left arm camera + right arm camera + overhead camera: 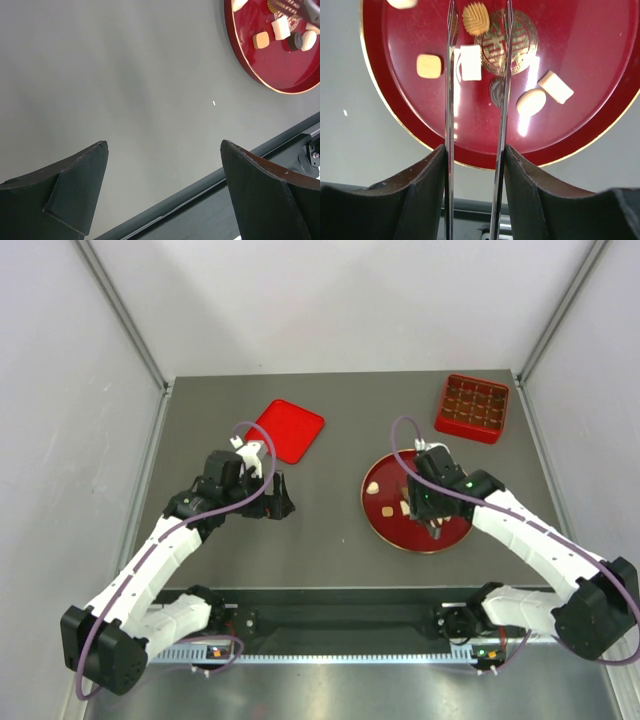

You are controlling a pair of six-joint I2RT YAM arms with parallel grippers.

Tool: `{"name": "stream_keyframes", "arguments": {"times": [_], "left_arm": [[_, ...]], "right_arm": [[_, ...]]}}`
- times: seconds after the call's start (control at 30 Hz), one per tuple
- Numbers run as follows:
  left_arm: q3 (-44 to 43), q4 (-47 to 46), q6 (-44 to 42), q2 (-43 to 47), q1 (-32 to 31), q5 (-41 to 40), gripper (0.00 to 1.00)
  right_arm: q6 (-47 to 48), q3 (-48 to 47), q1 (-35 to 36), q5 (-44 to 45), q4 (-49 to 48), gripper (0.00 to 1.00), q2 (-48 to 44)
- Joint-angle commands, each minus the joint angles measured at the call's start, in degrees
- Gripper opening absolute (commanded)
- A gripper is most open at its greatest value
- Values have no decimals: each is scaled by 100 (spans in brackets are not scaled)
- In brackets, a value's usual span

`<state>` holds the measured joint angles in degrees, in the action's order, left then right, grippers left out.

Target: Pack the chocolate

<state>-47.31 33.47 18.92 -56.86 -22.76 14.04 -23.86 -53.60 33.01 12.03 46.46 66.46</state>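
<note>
The chocolate lies on the red plate point(378, 515): several small pieces. In the right wrist view I see a cream square point(470, 62), a tan square point(429, 66), a ridged tan piece point(476, 18), a dark piece point(496, 92), a cream oval point(531, 102) and a cream block point(556, 87). My right gripper point(475, 150) is shut on thin metal tongs point(450, 100), whose two arms stand apart over the plate with the cream square and ridged piece between them. My left gripper point(164, 145) is open and empty above bare table, left of the plate point(250, 65).
A red box with a grid of compartments point(472, 407) stands at the back right. A flat red lid point(290, 428) lies at the back, just beyond the left gripper point(278, 502). A dark rail point(340, 618) runs along the table's near edge.
</note>
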Motion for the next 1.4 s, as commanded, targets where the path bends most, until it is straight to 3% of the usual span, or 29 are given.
{"name": "stream_keyframes", "arguments": {"times": [0.0, 0.73, 1.2, 1.37], "left_arm": [[20, -139, -11, 35, -18, 2, 99], [20, -148, -20, 8, -18, 2, 99], [20, -139, -11, 26, -18, 11, 99], [20, -139, -11, 35, -18, 11, 99]], "right_arm": [[-119, 78, 118, 10, -67, 47, -177], [-146, 96, 205, -140, -234, 38, -98], [4, -783, 162, 150, -75, 33, 306], [214, -1354, -180, 159, -75, 33, 657]]}}
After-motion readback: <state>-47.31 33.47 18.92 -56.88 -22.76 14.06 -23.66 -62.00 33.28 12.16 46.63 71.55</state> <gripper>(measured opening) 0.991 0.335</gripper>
